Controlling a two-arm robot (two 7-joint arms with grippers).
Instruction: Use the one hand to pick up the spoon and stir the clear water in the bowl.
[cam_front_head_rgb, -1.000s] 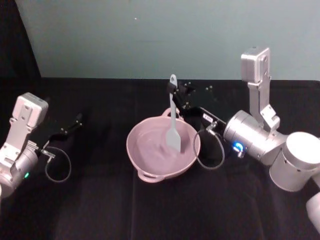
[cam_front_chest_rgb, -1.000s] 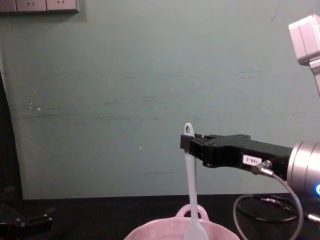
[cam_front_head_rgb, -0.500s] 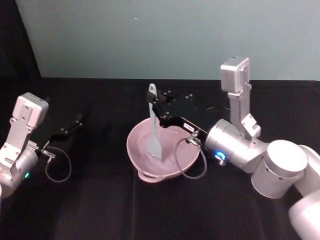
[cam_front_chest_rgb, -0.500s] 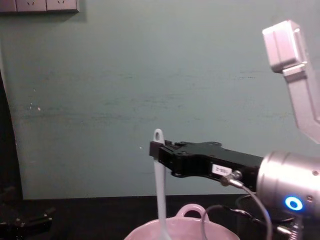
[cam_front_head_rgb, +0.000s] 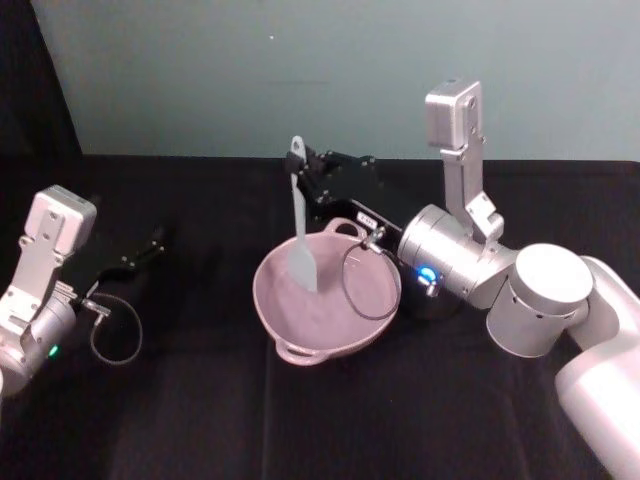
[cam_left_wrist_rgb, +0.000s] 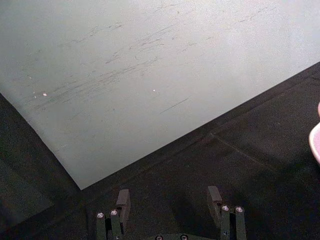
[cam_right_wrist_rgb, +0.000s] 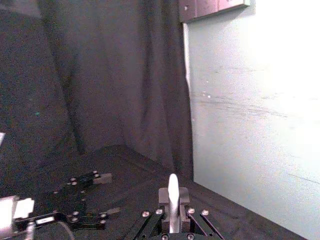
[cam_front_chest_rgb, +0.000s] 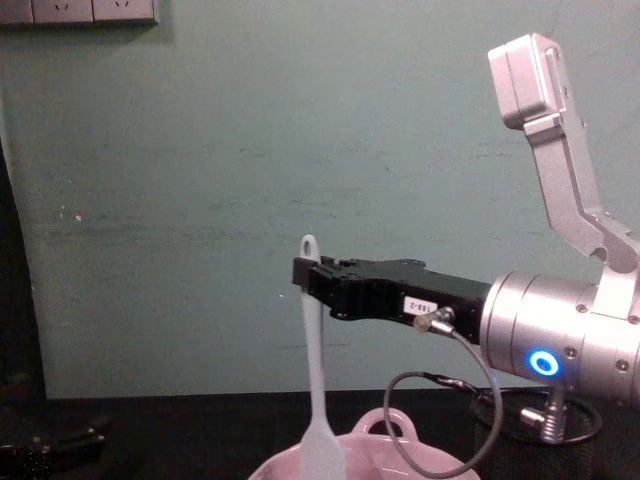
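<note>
The pale pink bowl (cam_front_head_rgb: 268, 308) sits mid-table, its loop handle (cam_front_chest_rgb: 389, 424) showing in the chest view. My right gripper (cam_front_head_rgb: 304, 186) is shut on the upper handle of the white spoon (cam_front_head_rgb: 301, 228), which hangs upright. The paddle blade (cam_front_chest_rgb: 322, 455) dips inside the bowl's back left part. The clear water (cam_front_head_rgb: 330, 310) is barely visible, and I cannot tell whether the blade touches it. In the right wrist view the spoon handle (cam_right_wrist_rgb: 173, 197) stands between the shut fingers. My left gripper (cam_front_head_rgb: 152, 243) rests parked at the left, open (cam_left_wrist_rgb: 168, 200) and holding nothing.
A black cloth covers the table (cam_front_head_rgb: 200, 420) and a teal wall stands behind it. A grey cable loop (cam_front_head_rgb: 362, 290) from the right arm hangs over the bowl's right side. The bowl's pink edge (cam_left_wrist_rgb: 316, 142) shows in the left wrist view.
My right gripper has carried the spoon from the bowl's right side across to its back left, the arm swinging in over the table. The left arm has not moved.
</note>
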